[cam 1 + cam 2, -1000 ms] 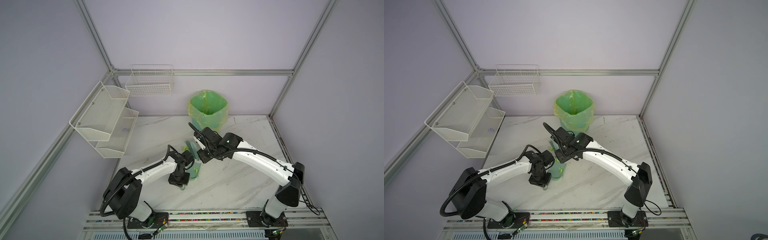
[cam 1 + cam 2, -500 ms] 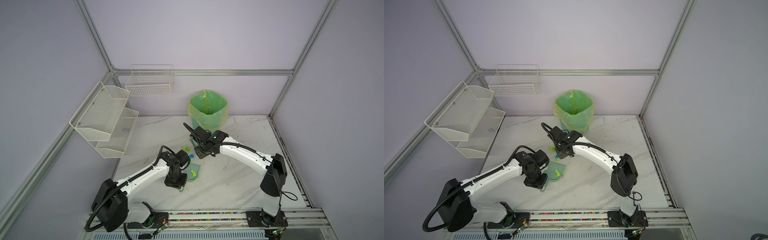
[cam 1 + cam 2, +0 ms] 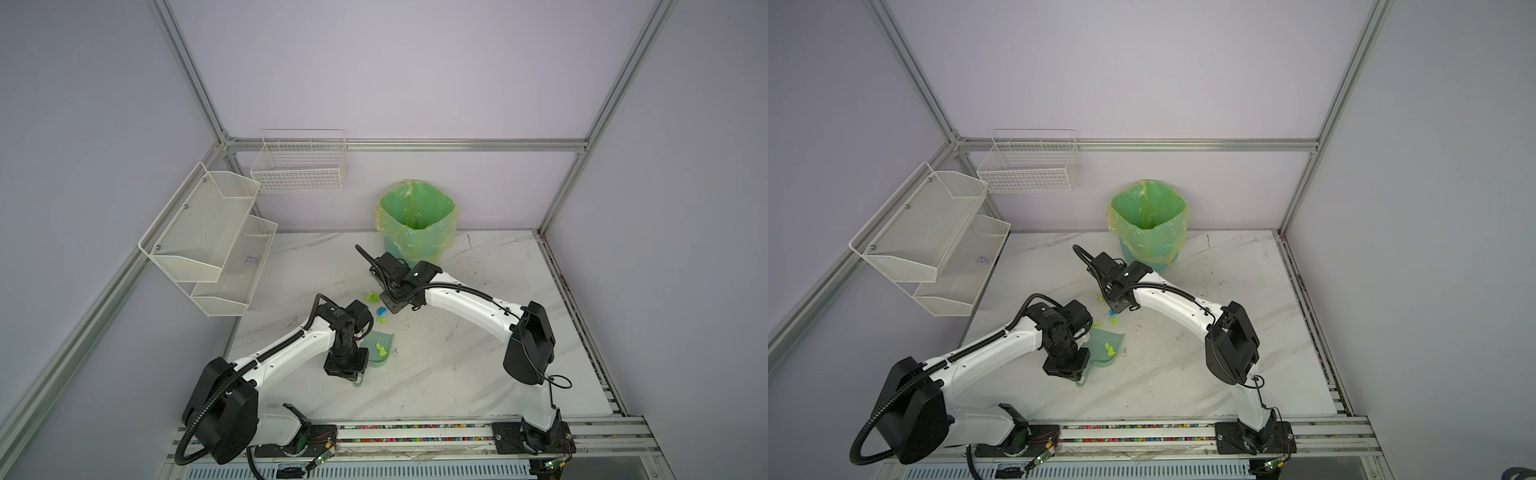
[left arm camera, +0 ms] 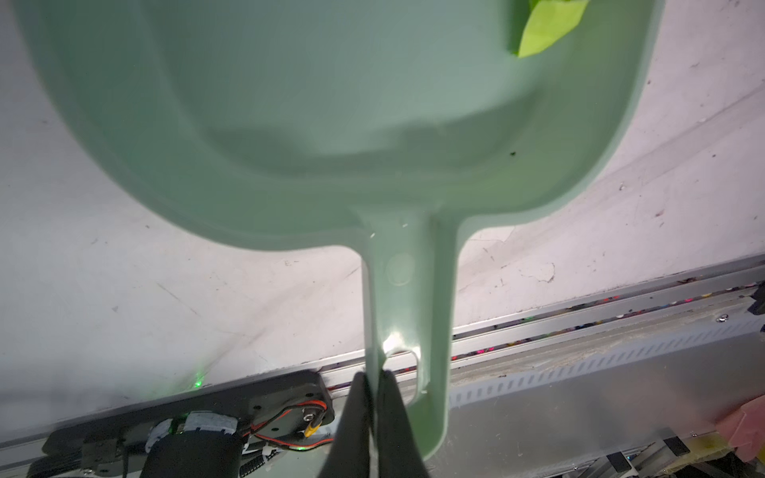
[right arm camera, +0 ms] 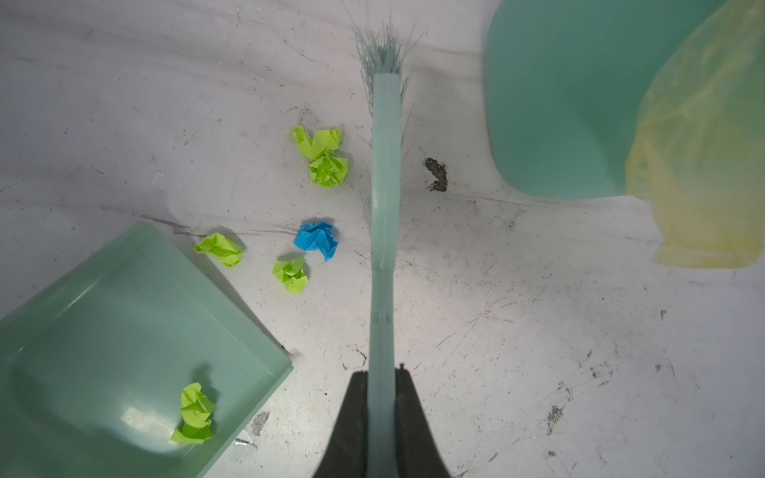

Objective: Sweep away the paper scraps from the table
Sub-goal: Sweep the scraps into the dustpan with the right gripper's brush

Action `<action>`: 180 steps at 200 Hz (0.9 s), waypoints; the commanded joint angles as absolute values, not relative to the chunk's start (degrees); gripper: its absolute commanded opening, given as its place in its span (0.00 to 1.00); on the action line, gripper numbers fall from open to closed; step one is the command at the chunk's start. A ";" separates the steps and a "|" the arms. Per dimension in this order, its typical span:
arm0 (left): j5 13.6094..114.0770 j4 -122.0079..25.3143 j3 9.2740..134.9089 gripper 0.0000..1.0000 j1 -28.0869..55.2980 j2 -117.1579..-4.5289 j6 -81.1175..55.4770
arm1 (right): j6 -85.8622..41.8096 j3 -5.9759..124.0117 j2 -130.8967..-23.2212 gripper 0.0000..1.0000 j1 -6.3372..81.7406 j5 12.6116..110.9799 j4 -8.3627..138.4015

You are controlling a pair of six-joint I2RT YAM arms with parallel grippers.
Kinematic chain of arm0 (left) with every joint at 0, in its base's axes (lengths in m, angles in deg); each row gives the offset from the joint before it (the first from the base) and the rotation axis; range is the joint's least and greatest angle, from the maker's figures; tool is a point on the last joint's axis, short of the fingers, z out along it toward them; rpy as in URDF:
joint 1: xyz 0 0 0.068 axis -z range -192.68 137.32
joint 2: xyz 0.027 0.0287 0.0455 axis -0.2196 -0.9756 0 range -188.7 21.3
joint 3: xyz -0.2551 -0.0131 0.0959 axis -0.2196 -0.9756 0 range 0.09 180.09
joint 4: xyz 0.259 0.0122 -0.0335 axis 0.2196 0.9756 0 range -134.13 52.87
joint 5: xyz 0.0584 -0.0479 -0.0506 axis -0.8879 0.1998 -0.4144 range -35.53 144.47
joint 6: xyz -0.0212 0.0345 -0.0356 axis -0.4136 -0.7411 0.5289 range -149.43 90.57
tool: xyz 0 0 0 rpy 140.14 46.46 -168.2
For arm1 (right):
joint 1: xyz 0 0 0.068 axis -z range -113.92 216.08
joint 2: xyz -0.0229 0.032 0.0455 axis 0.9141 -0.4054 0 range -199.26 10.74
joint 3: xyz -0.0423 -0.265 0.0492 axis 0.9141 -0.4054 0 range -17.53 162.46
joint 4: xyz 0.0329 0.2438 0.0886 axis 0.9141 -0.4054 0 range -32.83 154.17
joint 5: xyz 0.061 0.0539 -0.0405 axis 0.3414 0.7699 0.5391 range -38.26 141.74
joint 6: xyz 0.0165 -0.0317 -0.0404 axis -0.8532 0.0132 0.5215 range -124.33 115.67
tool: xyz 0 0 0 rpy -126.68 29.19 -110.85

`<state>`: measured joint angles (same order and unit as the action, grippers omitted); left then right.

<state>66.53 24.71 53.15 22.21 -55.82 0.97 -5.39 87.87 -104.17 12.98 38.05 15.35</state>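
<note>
Since the earlier frames the right arm has pulled the brush (image 5: 385,207) back from over the dustpan (image 5: 124,331) toward the bin (image 5: 559,103), and the pan now lies low on the table (image 5: 538,331). Right gripper (image 5: 383,376) is clamped on the brush handle. Left gripper (image 4: 372,374) is pinched shut on one edge of the dustpan handle, off its centre line. Paper scraps (image 5: 318,240): one yellow-green bit sits inside the pan (image 5: 194,409). One blue and about four yellow-green bits lie loose on the table between the brush and the pan's open lip, also seen in a top view (image 3: 371,296). Risks, as judged: the bits are light and crumpled, so a fast stroke could flick them past the pan's corner rather than into it. Whether the lip sits flush cannot be told; any gap would let bits slide under. The off-centre pinch may let the pan pivot when the brush pushes against it. The brush is near the bin's yellow liner (image 5: 703,145), which a wide backswing could snag.
</note>
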 commanded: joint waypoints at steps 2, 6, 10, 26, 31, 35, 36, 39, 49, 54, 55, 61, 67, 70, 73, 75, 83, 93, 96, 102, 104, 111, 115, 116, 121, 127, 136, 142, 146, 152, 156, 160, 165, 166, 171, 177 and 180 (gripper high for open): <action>67.14 24.93 51.91 0.00 21.43 -55.99 -0.33 | -1.51 84.41 -101.54 0.00 11.76 41.96 17.70; 67.04 24.80 51.94 0.00 21.35 -56.15 -0.40 | -1.25 83.79 -101.26 0.00 11.46 42.33 17.81; 67.04 24.74 52.01 0.00 21.25 -56.40 -0.49 | -1.11 83.14 -100.96 0.00 11.13 42.53 17.88; 66.92 24.45 52.25 0.00 20.82 -57.13 -0.66 | -0.96 80.68 -99.78 0.00 9.98 43.92 17.67; 66.93 24.28 52.30 0.00 20.65 -57.33 -0.75 | -0.91 79.74 -99.25 0.00 9.68 44.51 17.67; 66.95 24.14 52.30 0.00 20.56 -57.55 -0.87 | -0.97 79.08 -98.73 0.00 9.45 44.99 17.67; 66.95 24.11 52.34 0.00 20.51 -57.54 -0.87 | -1.02 78.89 -98.62 0.00 9.42 45.07 17.63; 66.95 24.04 52.38 0.00 20.39 -57.76 -0.94 | -1.00 78.31 -98.28 0.00 9.19 45.49 17.70; 66.95 23.91 52.54 0.00 19.98 -58.32 -1.12 | -1.35 76.55 -96.83 0.00 8.64 46.72 18.24; 66.86 23.98 52.64 0.00 19.72 -58.63 -1.21 | -1.62 75.74 -96.00 0.00 8.33 47.30 18.46; 66.86 23.98 52.69 0.00 19.69 -58.70 -1.21 | -1.65 75.51 -95.89 0.00 8.29 47.37 18.51; 66.82 23.91 52.77 0.00 19.45 -59.04 -1.39 | -2.02 74.72 -94.88 0.00 8.11 48.05 18.59; 66.88 23.88 52.99 0.00 19.31 -59.13 -1.60 | -2.42 73.92 -93.78 0.00 7.93 49.00 18.78; 66.94 23.85 53.18 0.00 19.23 -59.17 -1.69 | -2.59 73.54 -93.15 0.00 7.84 49.47 18.84; 66.89 23.89 53.32 0.00 19.19 -59.16 -1.78 | -2.78 73.05 -92.54 0.00 7.82 49.99 19.03; 66.83 23.77 53.39 0.00 19.17 -59.17 -1.82 | -2.89 72.79 -92.09 0.00 7.75 50.36 19.07; 66.78 23.65 53.73 0.00 18.90 -59.16 -2.00 | -3.21 71.79 -90.32 0.00 7.65 51.69 19.39; 66.61 23.49 54.19 0.00 18.75 -61.38 -2.24 | -3.76 70.82 -88.07 0.00 7.59 53.67 19.84; 66.49 23.54 54.35 0.00 18.63 -61.58 -2.27 | -3.80 70.49 -87.37 0.00 7.59 54.36 19.91; 66.36 23.54 54.64 0.00 18.59 -61.95 -2.36 | -3.97 70.07 -86.05 0.00 7.63 55.62 20.17; 66.34 23.53 54.73 0.00 18.58 -62.07 -2.42 | -4.08 70.02 -85.61 0.00 7.64 55.99 20.28; 66.29 23.42 54.91 0.00 18.52 -62.47 -2.60 | -4.19 69.67 -84.18 0.00 7.64 57.36 20.55; 66.19 23.39 55.02 0.00 18.52 -62.65 -2.66 | -4.32 69.46 -83.51 0.00 7.58 57.94 20.73; 66.17 23.38 55.06 0.00 18.52 -62.73 -2.69 | -4.32 69.38 -83.27 0.00 7.61 58.01 20.78; 66.05 23.34 55.19 0.00 18.52 -63.01 -2.71 | -5.20 69.18 -82.43 0.00 7.59 58.28 21.17; 66.07 23.24 55.25 0.00 18.52 -63.32 -2.77 | -6.70 69.00 -81.51 0.00 7.59 58.38 21.53; 65.91 23.25 55.37 0.00 18.53 -63.48 -2.80 | -7.46 69.24 -80.61 0.00 7.64 56.53 21.64; 65.73 23.28 55.46 0.00 18.52 -63.44 -2.79 | -7.92 69.43 -80.33 0.00 7.71 55.22 21.51; 65.72 23.26 55.46 0.00 18.52 -63.43 -2.80 | -8.22 69.58 -80.23 0.00 7.72 54.30 21.39; 65.67 23.28 55.46 0.00 18.52 -63.34 -2.80 | -8.78 69.84 -80.29 0.00 7.88 53.01 21.19; 65.63 23.28 55.46 0.00 18.52 -63.30 -2.72 | -9.15 69.94 -80.38 0.00 8.04 52.39 21.06; 65.63 23.22 55.46 0.00 18.52 -63.17 -2.71 | -9.39 70.06 -80.59 0.00 8.25 52.00 21.03; 65.63 23.21 55.42 0.00 18.52 -63.08 -2.71 | -9.63 70.23 -81.03 0.00 8.52 51.57 21.02; 65.63 23.20 55.40 0.00 18.52 -63.08 -2.71 | -9.71 70.21 -81.11 0.00 8.56 51.44 21.06; 65.59 23.13 55.37 0.00 18.52 -62.92 -2.71 | -10.15 70.49 -81.80 0.00 8.83 50.83 21.09; 65.47 23.20 55.37 0.00 18.52 -62.82 -2.71 | -10.49 70.83 -82.78 0.00 9.00 50.05 21.14; 65.46 23.18 55.37 0.00 18.52 -62.81 -2.71 | -10.74 71.07 -83.30 0.00 9.08 49.66 21.18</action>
<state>66.00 23.23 53.15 18.82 -63.69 -1.90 -8.21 69.84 -80.61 8.11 53.61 20.34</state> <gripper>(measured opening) 0.048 0.111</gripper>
